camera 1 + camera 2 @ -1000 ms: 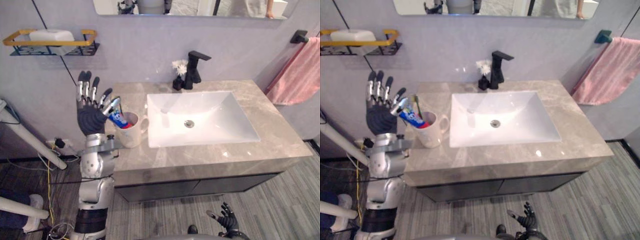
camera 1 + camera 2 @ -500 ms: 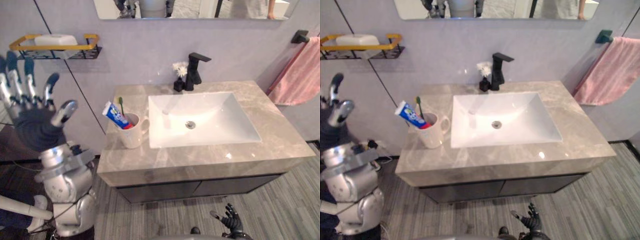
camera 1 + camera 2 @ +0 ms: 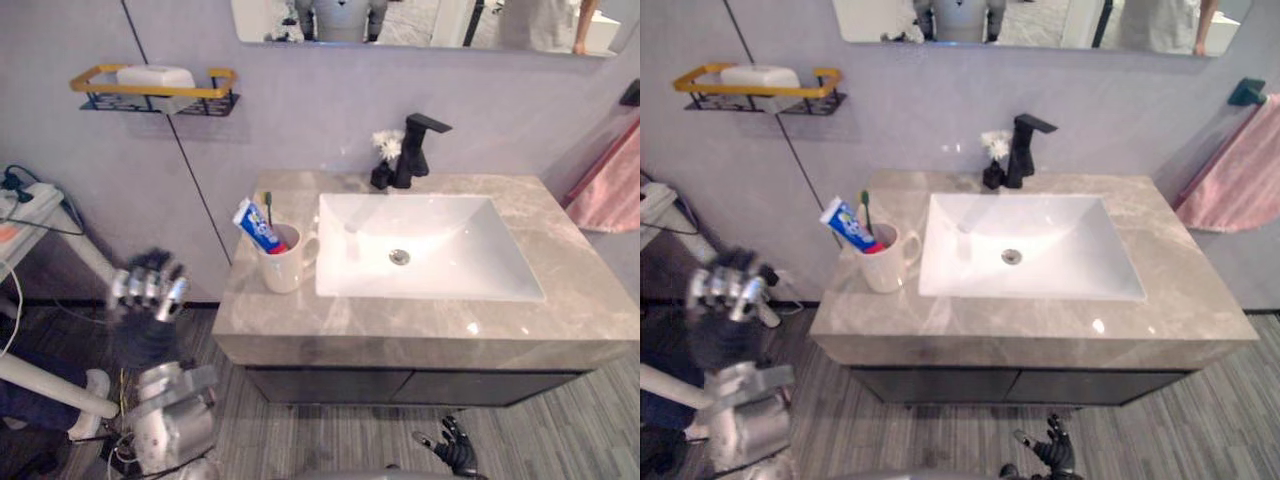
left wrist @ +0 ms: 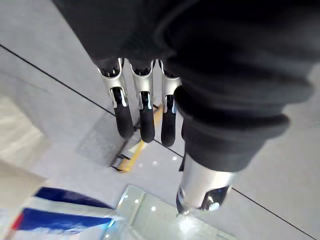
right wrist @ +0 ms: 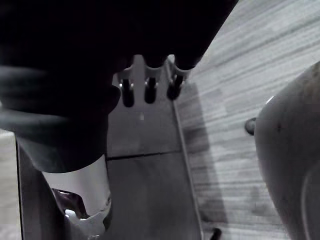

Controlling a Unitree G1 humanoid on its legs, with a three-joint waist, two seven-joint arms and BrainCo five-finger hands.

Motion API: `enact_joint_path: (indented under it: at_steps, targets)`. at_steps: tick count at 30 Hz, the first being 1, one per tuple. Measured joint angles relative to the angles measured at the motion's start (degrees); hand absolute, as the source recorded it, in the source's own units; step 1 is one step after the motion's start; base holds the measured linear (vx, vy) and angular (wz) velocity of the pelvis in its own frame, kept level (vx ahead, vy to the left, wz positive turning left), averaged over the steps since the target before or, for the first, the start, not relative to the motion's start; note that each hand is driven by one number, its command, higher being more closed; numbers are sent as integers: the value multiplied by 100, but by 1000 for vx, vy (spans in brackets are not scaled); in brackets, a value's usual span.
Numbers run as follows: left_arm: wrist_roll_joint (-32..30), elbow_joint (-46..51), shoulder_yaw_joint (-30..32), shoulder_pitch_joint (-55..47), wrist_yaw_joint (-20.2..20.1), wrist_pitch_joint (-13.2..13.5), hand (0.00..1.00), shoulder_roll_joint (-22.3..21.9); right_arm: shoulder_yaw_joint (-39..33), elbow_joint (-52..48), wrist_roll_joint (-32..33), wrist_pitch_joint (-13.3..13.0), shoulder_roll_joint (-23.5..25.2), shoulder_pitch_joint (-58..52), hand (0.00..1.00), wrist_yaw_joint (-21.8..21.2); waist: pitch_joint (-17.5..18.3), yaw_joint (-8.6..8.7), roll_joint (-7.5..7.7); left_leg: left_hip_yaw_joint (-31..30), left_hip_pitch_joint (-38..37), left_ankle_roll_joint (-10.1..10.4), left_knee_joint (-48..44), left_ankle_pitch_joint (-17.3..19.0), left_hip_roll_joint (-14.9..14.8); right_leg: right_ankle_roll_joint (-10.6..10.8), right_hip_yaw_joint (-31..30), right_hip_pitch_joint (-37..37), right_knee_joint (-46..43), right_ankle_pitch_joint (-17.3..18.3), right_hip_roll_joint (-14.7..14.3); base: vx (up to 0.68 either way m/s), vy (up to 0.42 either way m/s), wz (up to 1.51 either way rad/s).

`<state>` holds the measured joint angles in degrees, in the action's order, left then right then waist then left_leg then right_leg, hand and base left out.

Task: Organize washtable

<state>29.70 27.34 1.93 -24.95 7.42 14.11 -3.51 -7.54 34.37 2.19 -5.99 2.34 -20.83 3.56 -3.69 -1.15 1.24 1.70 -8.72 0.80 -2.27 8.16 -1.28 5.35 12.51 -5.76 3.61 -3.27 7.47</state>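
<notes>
Left of the basin (image 3: 430,250), on the worktop (image 3: 420,325), a mug (image 3: 285,268) holds toothpaste (image 3: 258,224) and a toothbrush (image 3: 268,205). The mug is likely ceramic: rigid, weighty, slick, breakable; grip its body or handle. The toothpaste is light and soft. The left hand (image 3: 148,300) hangs off the worktop's left, fingers partly curled, empty; the right hand (image 3: 455,450) is low, spread, empty.

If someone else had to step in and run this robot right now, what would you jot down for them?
Left hand: partly open, empty, low beside the washtable's left end.
Right hand: open, empty, down near the floor.
Toothpaste and toothbrush stand in the mug, left of the sink. Soap sits on the wall shelf.
Done, it seems: mug loaded.
Left: likely only a final check.
</notes>
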Motion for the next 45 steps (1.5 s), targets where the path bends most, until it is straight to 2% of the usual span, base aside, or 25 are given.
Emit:
enact_joint_path:
  at_steps: [3, 6, 12, 17, 27, 37, 40, 45]
  targets:
    - [-1, -424, -252, -55, -241, -214, 100, -42, 80, -155, -1, 0, 31, -43, 0, 0, -1, 1, 38, 3, 0, 2, -2, 3, -7, 13, 19, 10, -53, 42, 9, -35, -20, 3]
    - [-3, -710, -457, -38, -371, -277, 100, -74, 79, -206, -1, -5, 59, -60, 0, 2, 3, -2, 70, 20, 2, 4, -18, 4, -10, 27, 22, 13, -67, 56, 11, 0, 0, 0]
    - [-12, -1028, -668, 275, -366, -366, 100, -46, 74, -206, -4, -5, 57, -48, 0, 6, 51, -22, 78, 132, 73, 19, -66, 13, -24, 23, -19, 134, -166, 95, 15, -13, -5, -3]
    - [-30, -1519, -896, 749, -335, -368, 100, 157, 75, -191, -6, -4, 38, -81, 0, 9, 88, 16, 43, 246, 25, 37, -53, 24, -80, -7, -126, 144, -138, 72, -51, -13, -21, -10]
    - [-74, -2291, -915, 1200, -216, -370, 100, 325, 59, 99, -8, 0, -98, 11, 0, 8, 96, 55, 9, 367, 31, 61, -4, 14, -136, -79, -224, 101, 195, -132, -154, -24, -28, -8]
    - [-229, -2530, -876, 1611, -212, -352, 100, 538, 51, 149, -9, 0, -134, 124, 0, -1, 50, 68, 33, 468, 93, 60, 25, 14, -131, -76, -336, 223, 223, -168, -166, -23, -10, -5]
    - [-293, -2601, -792, 1765, -198, -352, 100, 611, 35, 250, -12, 0, -167, 206, 0, -4, 7, 199, 69, 474, 99, 60, 34, 14, -129, -76, -342, 241, 226, -168, -169, -3, -4, -1]
    - [-343, -2634, -644, 2005, -180, -311, 100, 692, 5, 250, -51, 0, -175, 293, 0, -11, -119, 223, 88, 513, 108, 59, 35, 15, -126, -74, -427, 327, 228, -193, -201, -11, -22, -9]
